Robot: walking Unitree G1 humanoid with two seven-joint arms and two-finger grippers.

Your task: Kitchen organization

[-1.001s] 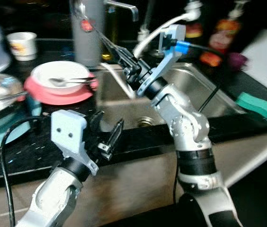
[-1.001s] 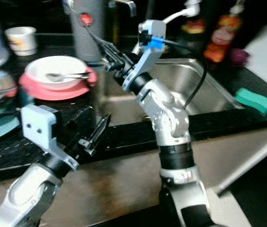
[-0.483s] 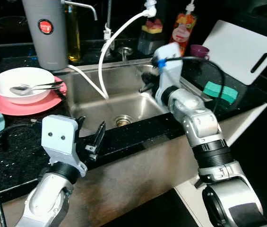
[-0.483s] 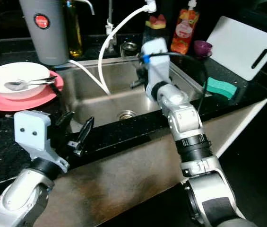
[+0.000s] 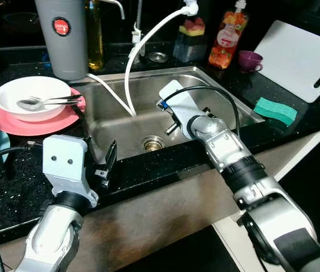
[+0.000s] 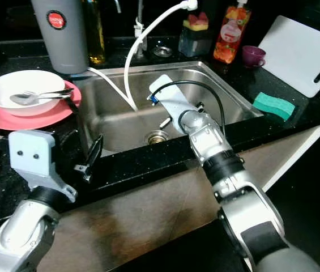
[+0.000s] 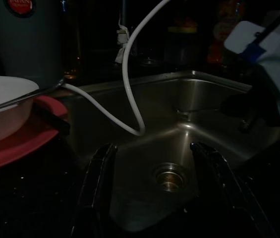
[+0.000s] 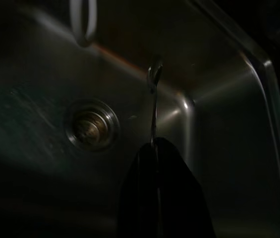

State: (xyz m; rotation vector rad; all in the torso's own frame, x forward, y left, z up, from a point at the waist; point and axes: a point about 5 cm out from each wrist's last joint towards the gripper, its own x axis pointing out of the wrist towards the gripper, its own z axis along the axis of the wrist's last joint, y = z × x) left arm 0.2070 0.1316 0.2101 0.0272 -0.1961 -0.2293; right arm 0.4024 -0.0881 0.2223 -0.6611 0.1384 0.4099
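Black surface (image 5: 24,198) runs around a steel sink (image 5: 216,90); basin floor bare around the drain (image 5: 153,144). Hose (image 5: 127,85) droops in from the back rim. Right end effector (image 8: 154,148), fingers pressed together on a thin utensil (image 8: 153,106), hangs inside near the sink's right wall. Left end effector (image 7: 152,163), fingers spread, nothing held, sits over the front rim. Bowl (image 5: 32,93) on plate (image 5: 12,122), left of sink.

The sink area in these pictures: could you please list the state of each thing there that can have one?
Sink: dry basin, drain open.
White hose: hanging into the sink, no water running.
Bowl: upright on a red plate, spoon lying in it.
Right gripper: over the basin, shut on a thin metal utensil.
Left gripper: open, empty, above the counter edge.
Sponge: flat on the counter.
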